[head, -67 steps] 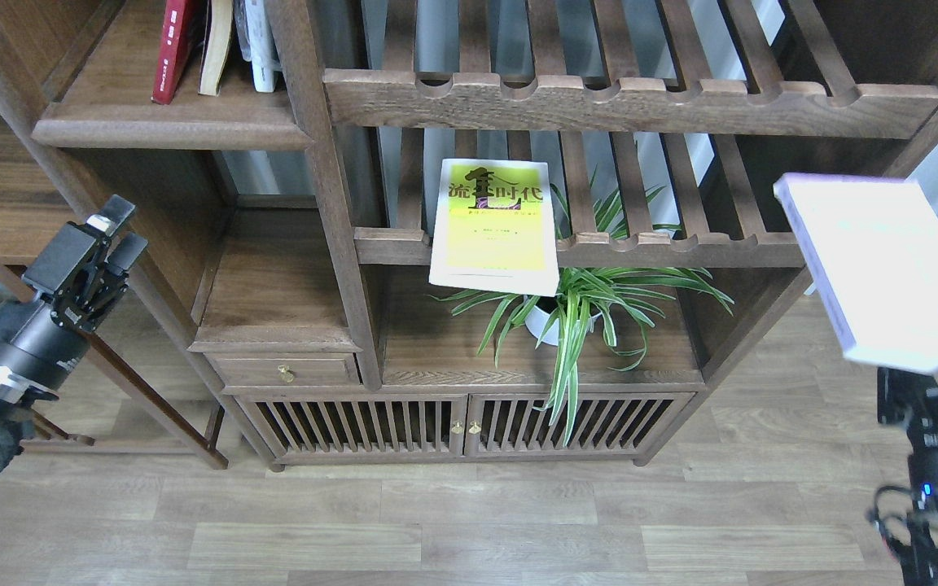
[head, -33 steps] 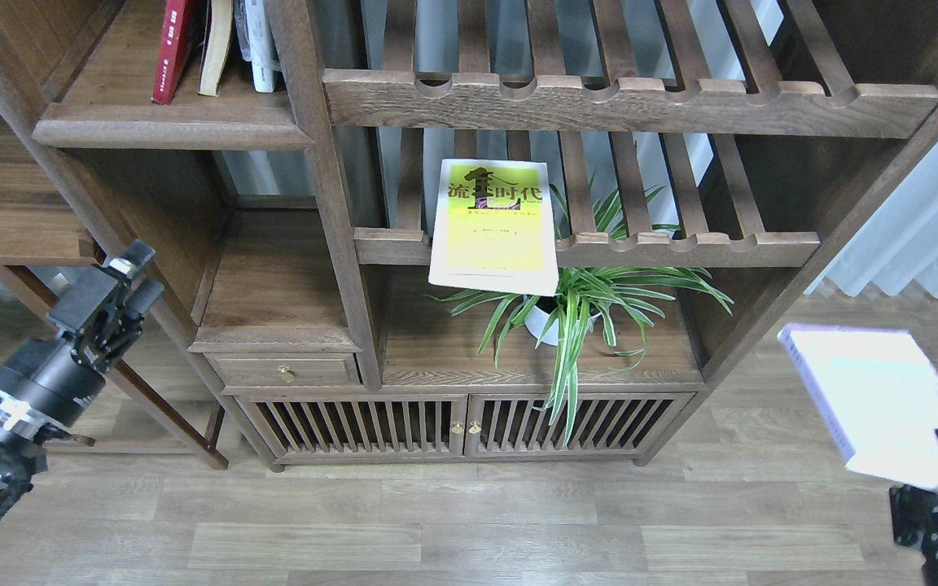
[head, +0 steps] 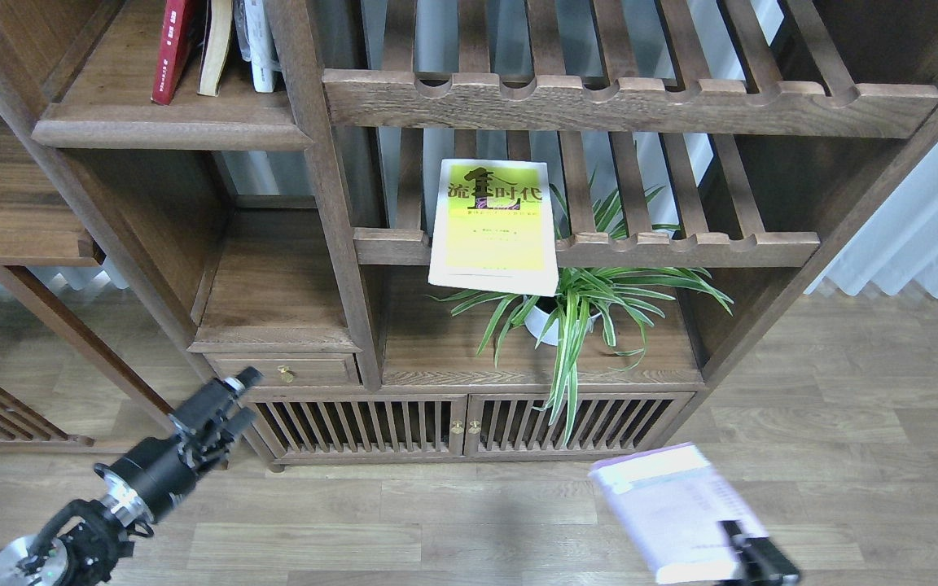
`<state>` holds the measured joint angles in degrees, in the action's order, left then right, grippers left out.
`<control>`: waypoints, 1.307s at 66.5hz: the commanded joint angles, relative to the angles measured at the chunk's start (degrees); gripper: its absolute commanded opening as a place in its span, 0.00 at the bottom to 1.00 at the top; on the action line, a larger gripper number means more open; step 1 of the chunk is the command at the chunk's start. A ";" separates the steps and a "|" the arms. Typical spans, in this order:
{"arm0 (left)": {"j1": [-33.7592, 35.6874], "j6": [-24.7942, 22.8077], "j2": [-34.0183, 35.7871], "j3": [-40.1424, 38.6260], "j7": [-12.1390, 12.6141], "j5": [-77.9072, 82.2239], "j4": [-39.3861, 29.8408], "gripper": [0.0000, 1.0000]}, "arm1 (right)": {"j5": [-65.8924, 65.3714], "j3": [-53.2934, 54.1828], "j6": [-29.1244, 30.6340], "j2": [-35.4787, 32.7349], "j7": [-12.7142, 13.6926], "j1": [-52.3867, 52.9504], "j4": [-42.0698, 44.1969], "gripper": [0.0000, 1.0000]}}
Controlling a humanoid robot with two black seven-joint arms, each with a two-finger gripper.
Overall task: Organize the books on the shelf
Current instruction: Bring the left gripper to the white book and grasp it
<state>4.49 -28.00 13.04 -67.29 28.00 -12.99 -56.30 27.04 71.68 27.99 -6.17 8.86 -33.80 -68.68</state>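
Head view: right gripper point(head: 742, 544) clamped on white lilac-edged paperback point(head: 672, 509), near right. Left gripper point(head: 229, 399) near left, finger state indeterminate. Yellow-green paperback point(head: 495, 224) flat on slatted rack point(head: 681, 244).

Shelf point(head: 168, 130): dark-brown wood, visible grain, matt with a low sheen on the rounded front lip; slatted racks point(head: 624, 102) in the same wood, rougher-looking at the notched rails. Yellow-green book point(head: 495, 226), well above both tools: paper cover, smooth, slightly glossy; white book point(head: 672, 509) in the right tool point(head: 750, 553): paper, smooth, glare-washed. Left tool point(head: 229, 403): black matt plastic or metal, silvery metal ring behind; floor point(head: 436, 521): pale wood-look planks, matt.
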 commanded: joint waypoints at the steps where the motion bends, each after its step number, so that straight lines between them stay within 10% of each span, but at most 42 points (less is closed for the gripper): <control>1: -0.89 0.00 -0.91 0.93 0.00 -1.42 0.49 1.00 | -0.06 -4.26 0.01 0.37 0.02 2.51 0.22 0.10; 54: 0.52 0.00 14.39 32.74 0.00 -36.49 -11.02 1.00 | -0.14 -17.53 0.01 4.85 1.08 12.71 0.04 0.12; 87: 0.17 0.00 11.84 33.45 0.00 -36.66 -10.67 1.00 | -0.58 -22.72 0.01 6.17 1.08 12.80 -0.40 0.14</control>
<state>4.60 -28.00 25.65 -33.93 28.01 -49.65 -67.09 26.78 50.65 28.00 0.00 9.94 -21.07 -69.14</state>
